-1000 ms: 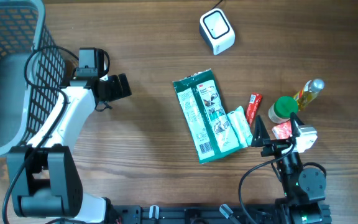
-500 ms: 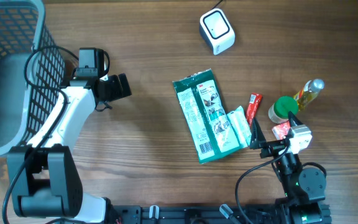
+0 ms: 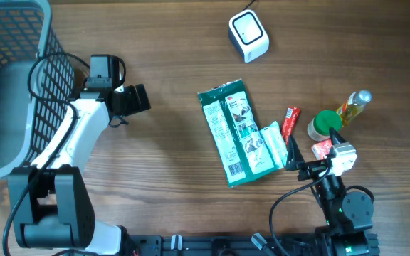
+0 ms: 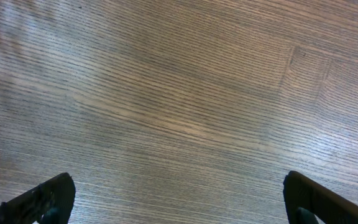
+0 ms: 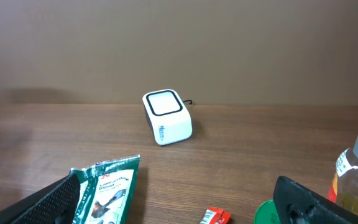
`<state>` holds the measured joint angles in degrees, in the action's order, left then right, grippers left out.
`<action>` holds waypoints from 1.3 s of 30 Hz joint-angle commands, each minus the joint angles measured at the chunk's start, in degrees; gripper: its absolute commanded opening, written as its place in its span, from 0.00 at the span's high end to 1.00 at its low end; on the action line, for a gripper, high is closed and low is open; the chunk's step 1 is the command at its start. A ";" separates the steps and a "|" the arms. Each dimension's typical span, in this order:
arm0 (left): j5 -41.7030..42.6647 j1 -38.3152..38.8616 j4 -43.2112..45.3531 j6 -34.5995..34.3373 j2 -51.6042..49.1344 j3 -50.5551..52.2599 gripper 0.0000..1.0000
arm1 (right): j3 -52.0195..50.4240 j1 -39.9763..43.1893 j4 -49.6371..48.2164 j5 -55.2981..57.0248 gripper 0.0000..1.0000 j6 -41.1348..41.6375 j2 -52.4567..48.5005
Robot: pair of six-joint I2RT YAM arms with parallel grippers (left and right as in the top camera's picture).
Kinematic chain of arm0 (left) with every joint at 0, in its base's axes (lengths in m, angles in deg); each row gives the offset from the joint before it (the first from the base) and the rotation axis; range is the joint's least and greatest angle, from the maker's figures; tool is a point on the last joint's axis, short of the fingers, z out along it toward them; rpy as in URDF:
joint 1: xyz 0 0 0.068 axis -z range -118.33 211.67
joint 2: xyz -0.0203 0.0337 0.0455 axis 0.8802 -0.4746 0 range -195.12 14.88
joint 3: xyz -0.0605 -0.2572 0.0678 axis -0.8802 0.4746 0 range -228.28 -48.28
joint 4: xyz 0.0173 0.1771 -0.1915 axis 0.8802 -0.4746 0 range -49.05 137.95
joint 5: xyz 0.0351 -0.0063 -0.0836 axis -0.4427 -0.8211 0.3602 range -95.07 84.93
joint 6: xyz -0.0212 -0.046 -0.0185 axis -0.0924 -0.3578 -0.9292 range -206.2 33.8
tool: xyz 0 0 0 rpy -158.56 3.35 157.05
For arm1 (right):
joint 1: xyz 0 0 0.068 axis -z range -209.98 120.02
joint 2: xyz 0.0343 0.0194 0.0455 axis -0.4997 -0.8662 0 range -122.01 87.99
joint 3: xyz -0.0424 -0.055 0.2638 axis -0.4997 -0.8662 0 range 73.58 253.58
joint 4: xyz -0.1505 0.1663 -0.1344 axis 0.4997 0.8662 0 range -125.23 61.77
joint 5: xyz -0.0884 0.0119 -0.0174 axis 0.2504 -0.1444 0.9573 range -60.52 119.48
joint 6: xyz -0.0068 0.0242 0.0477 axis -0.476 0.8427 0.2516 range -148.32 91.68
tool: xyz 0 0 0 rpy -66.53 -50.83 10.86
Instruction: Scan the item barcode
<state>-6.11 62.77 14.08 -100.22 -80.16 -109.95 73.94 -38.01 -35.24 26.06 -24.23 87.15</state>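
Several items lie at the table's right: a green packet [image 3: 237, 133] [image 5: 104, 186], a small white packet [image 3: 275, 144], a red sachet [image 3: 290, 122] [image 5: 215, 216], a green-lidded jar [image 3: 324, 124] [image 5: 267, 213] and a small bottle [image 3: 354, 107] [image 5: 356, 168]. The white scanner [image 3: 248, 35] [image 5: 166, 118] stands at the back, window up. My right gripper [image 3: 315, 144] [image 5: 182, 208] is open near the front edge, just in front of the jar and sachet, holding nothing. My left gripper [image 3: 146, 98] [image 4: 179, 211] is open over bare wood at the left, far from the items.
A dark wire basket [image 3: 45, 43] with a grey lining fills the far left corner beside the left arm. A small red-and-white packet [image 3: 322, 148] lies under the right gripper. Bare wood stretches between the left gripper and the green packet.
The right gripper has shifted slightly to the left. The left arm and the items have not moved.
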 commanded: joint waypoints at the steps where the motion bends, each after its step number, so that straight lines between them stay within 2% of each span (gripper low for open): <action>1: -0.55 -0.59 0.02 0.13 -0.63 -0.22 0.00 | -0.07 0.28 -0.11 -0.92 0.00 -1.07 0.57; 22: -0.55 -0.59 0.00 0.13 1.57 -0.22 0.00 | -0.07 0.28 -0.11 -0.92 0.00 -1.07 0.57; 39: -0.55 -0.59 0.00 0.13 29.92 -0.22 0.00 | -0.07 0.28 -0.11 -0.92 0.00 -1.05 0.57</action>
<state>-6.11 62.71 14.10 -100.22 -53.76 -109.95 73.94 -38.01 -35.22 26.06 -24.60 87.15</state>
